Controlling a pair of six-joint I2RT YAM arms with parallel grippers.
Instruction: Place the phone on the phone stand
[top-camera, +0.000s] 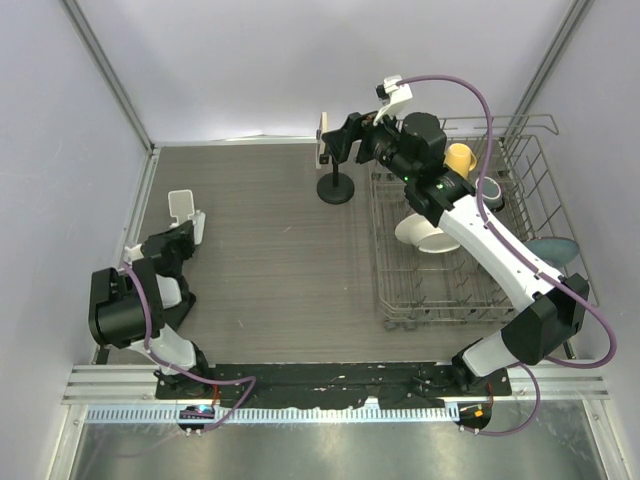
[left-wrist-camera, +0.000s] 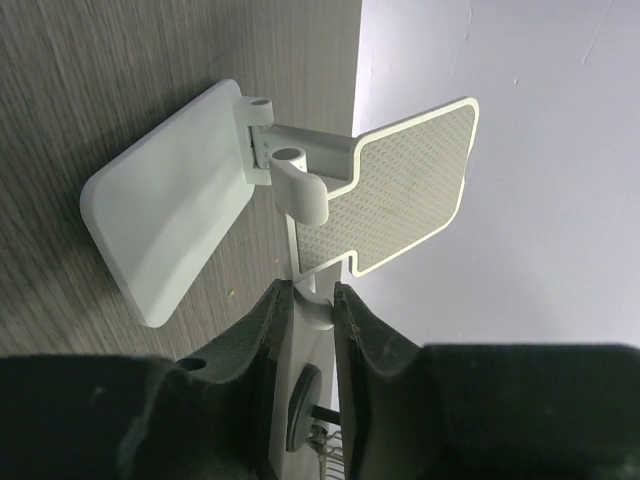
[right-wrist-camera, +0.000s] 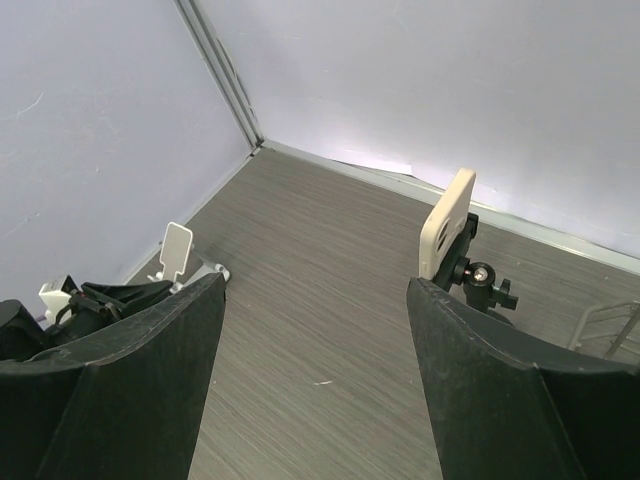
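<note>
A cream phone (top-camera: 323, 140) is clamped upright on a black holder with a round base (top-camera: 336, 190) at the back centre. It also shows in the right wrist view (right-wrist-camera: 445, 225). My right gripper (top-camera: 340, 140) is open and empty, well above the phone, with the phone in view past its right finger (right-wrist-camera: 315, 285). A white folding phone stand (top-camera: 183, 210) sits at the left wall, its pad and base plate showing in the left wrist view (left-wrist-camera: 400, 190). My left gripper (left-wrist-camera: 310, 295) is closing on the stand's lower lip.
A wire dish rack (top-camera: 430, 318) stands on the right with a yellow mug (top-camera: 459, 157), a white cup (top-camera: 420, 235) and a grey-blue plate (top-camera: 553, 250). Walls close the left, back and right sides.
</note>
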